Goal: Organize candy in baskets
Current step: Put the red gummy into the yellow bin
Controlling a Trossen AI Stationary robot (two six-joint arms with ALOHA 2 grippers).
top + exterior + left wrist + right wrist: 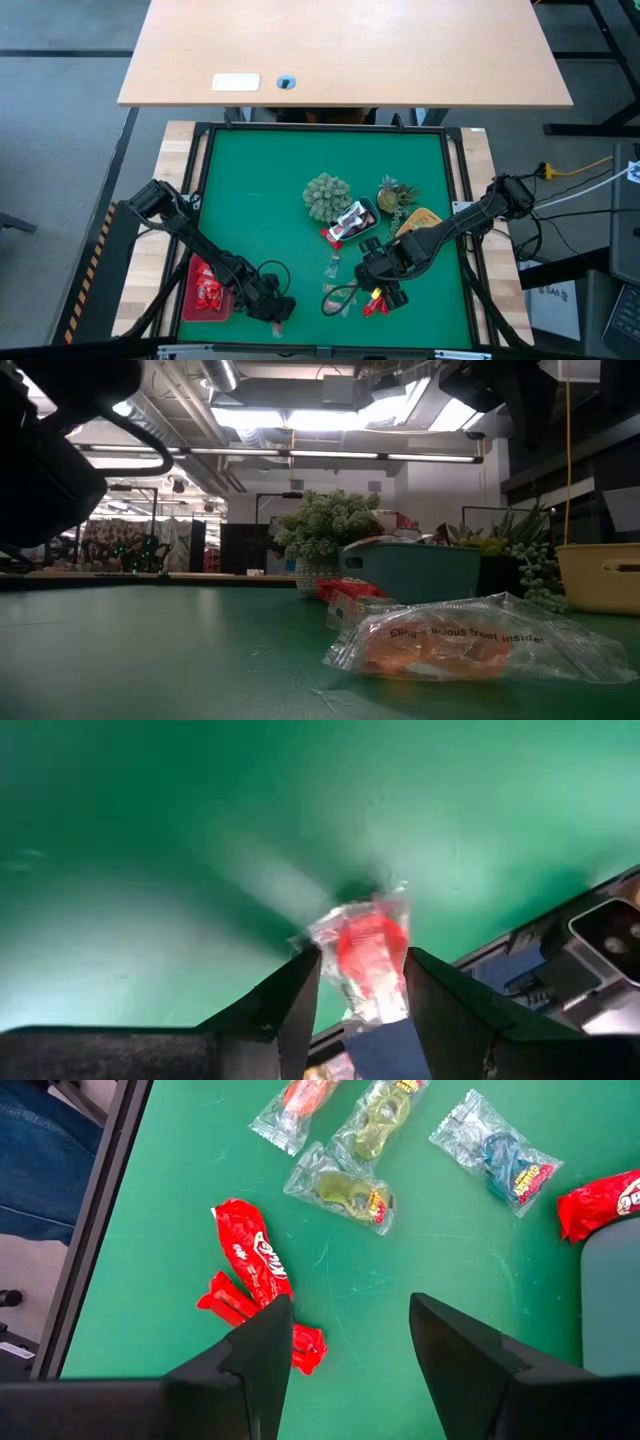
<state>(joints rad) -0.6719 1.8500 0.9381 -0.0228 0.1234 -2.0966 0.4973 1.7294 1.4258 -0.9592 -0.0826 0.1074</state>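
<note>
Low in the high view, the left hand [281, 312] has its open fingers around a clear-wrapped red candy [368, 955] just right of the red basket [190, 298], while the right hand [383, 289] hangs released over red candies [252, 1265].

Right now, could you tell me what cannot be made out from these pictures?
- Pale blue basket, low view: some wrapped candies show above its rim, but the rest are hidden.
- Red basket, high view: the left arm covers part of it; its candies cannot be counted.
- Clear-wrapped red candy between the open left fingers, left wrist view: blurred, print unreadable.
- Red candies under the open right gripper, right wrist view: one is partly hidden behind a finger.
</note>
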